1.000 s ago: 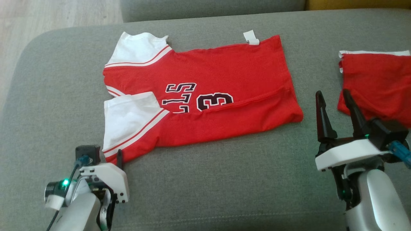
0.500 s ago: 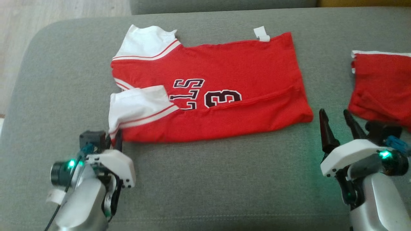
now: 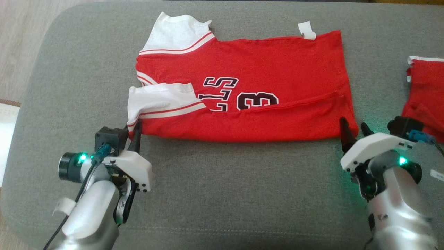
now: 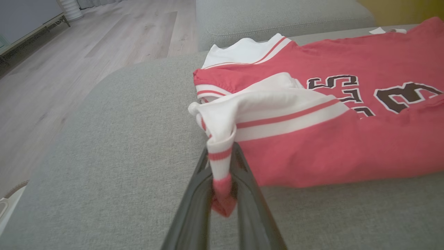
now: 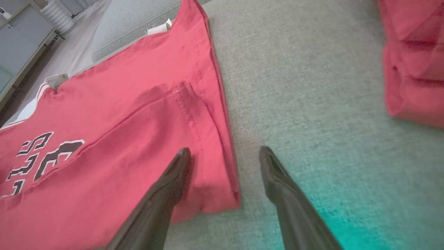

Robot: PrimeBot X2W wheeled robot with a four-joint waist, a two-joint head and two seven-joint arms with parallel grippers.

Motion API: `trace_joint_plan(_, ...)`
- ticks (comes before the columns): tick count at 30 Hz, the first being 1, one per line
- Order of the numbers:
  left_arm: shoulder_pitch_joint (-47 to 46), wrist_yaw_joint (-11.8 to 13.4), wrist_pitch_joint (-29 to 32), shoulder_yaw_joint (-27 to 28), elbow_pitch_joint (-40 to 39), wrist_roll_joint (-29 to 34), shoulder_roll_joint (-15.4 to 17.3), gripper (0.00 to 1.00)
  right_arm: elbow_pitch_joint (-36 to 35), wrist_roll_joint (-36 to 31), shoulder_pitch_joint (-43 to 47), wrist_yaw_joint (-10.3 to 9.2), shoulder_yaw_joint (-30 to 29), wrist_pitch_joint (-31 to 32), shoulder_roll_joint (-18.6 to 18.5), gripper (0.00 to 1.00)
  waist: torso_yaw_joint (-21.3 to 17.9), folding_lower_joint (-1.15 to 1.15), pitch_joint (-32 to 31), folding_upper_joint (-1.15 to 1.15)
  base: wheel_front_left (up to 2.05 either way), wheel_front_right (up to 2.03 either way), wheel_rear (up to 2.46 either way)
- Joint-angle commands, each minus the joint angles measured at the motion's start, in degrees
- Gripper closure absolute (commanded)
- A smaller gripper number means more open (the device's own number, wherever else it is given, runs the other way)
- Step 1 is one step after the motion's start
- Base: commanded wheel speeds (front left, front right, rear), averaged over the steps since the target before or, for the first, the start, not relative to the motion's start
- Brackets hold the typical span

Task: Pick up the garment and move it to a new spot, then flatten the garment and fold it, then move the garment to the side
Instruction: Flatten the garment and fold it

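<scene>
A red jersey (image 3: pixel 249 69) with white sleeves and a dark "3" lies flat on the grey sofa cushion (image 3: pixel 242 194), folded lengthwise. My left gripper (image 3: pixel 136 130) is shut on the striped shoulder end of the near white sleeve (image 4: pixel 242 104), and the fold hangs pinched between the fingers (image 4: pixel 197 194). My right gripper (image 3: pixel 353 125) stands open at the jersey's near right hem corner (image 5: pixel 222 194). One finger (image 5: pixel 170 187) is over the red cloth and the other (image 5: pixel 277 184) over bare cushion, with the corner lying between them.
A second red garment (image 3: pixel 425 93) lies on the cushion at the far right, close to my right arm. Wooden floor (image 3: pixel 17 41) runs past the cushion's left edge, with a pale object (image 3: pixel 7 128) there. Another grey cushion (image 4: pixel 277 14) stands behind.
The head camera has shifted. My left gripper has drawn the near sleeve inward, so it lies narrower. My right gripper has come down to the hem corner.
</scene>
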Motion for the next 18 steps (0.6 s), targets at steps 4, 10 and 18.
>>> trace_joint_plan(4, -3.0, 0.1, 0.0, 1.9, -1.9, 0.3, 2.4, 1.00, 3.5, 0.3, -4.5, 0.37, 2.9, -2.0, -0.1, 0.00, 0.1, 0.00, 0.3, 0.00, 0.00, 0.00, 0.00)
trace_joint_plan(10, -1.8, 0.4, 0.3, 1.8, -1.3, -0.2, 3.1, 1.00, 9.4, 2.1, -6.4, 0.37, 9.0, -5.8, -0.1, 1.00, -0.9, 0.00, -1.0, 0.00, 0.00, 0.00, 0.00)
trace_joint_plan(18, 1.1, 0.7, 0.8, 2.2, -1.5, -1.4, 4.5, 1.00, 13.3, 3.1, -7.3, 0.37, 12.3, -11.3, -0.1, 1.00, -2.8, 0.00, -4.9, 0.00, 0.00, 0.00, 0.00)
